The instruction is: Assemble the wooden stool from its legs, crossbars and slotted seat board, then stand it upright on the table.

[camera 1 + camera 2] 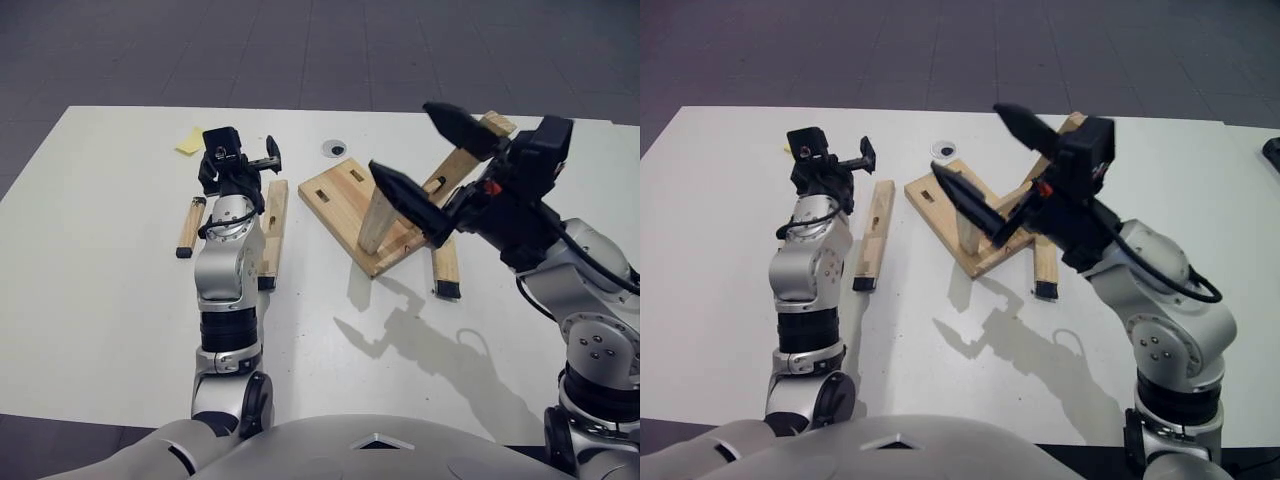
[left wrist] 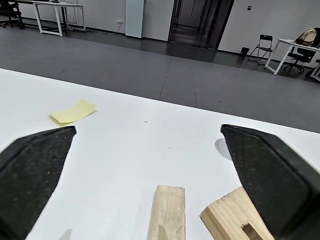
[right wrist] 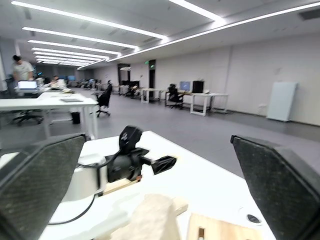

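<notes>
The slotted seat board (image 1: 335, 195) lies tilted at the table's middle, with one leg (image 1: 378, 222) standing against its near edge. A second leg (image 1: 497, 124) slants away behind it, and a third piece (image 1: 446, 268) with a black end lies to the right. My right gripper (image 1: 430, 165) hovers open just above this group, and the leg top (image 3: 150, 220) shows below its fingers. To the left, my left gripper (image 1: 245, 160) is open and holds nothing. A long wooden bar (image 1: 274, 225) lies beside that arm, and its end (image 2: 167, 212) shows between the fingers. A short leg (image 1: 190, 227) rests further left.
A yellow sticky note (image 1: 189, 143) lies at the back left and a round grommet (image 1: 334, 149) is set in the white table (image 1: 100, 300) behind the board. The table's near side and far left are bare.
</notes>
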`<action>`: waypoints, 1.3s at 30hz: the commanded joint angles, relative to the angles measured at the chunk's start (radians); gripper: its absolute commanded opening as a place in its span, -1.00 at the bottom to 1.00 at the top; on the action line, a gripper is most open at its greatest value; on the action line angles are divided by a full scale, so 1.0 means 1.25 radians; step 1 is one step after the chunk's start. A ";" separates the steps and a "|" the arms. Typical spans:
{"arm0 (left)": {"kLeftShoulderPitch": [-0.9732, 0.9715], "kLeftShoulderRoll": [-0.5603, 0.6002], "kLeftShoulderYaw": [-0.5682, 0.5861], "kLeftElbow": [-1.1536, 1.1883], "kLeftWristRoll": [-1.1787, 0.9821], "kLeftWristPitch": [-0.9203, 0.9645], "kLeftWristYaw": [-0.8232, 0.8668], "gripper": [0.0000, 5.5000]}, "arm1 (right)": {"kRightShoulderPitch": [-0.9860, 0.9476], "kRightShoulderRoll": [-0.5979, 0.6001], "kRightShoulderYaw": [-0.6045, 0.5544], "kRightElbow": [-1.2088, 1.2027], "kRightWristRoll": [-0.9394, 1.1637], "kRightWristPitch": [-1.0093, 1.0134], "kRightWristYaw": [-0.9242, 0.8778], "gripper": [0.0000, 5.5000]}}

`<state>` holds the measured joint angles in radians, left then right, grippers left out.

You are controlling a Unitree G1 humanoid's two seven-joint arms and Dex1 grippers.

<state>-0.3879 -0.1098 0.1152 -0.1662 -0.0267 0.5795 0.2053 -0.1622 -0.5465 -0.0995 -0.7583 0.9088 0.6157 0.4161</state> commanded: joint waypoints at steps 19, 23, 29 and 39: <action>0.009 -0.009 -0.024 0.034 0.023 -0.035 0.033 0.96 | -0.002 -0.073 0.029 0.227 -0.063 0.030 0.182 -0.22; 0.006 -0.001 -0.041 0.044 0.029 -0.022 0.021 0.96 | -0.030 -0.153 0.031 0.288 -0.098 0.014 0.312 -0.41; -0.002 0.024 -0.073 0.061 0.028 0.008 -0.029 0.96 | -0.063 -0.220 0.040 0.389 -0.180 -0.055 0.441 -0.58; -0.037 0.040 -0.116 0.094 0.021 0.022 -0.107 0.96 | -0.058 -0.189 -0.018 0.402 -0.270 -0.181 0.424 -0.30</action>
<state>-0.4034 -0.0619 -0.0227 -0.0558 0.0036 0.5998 0.0821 -0.2412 -0.7991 -0.0756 -0.2188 0.5800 0.4259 0.9741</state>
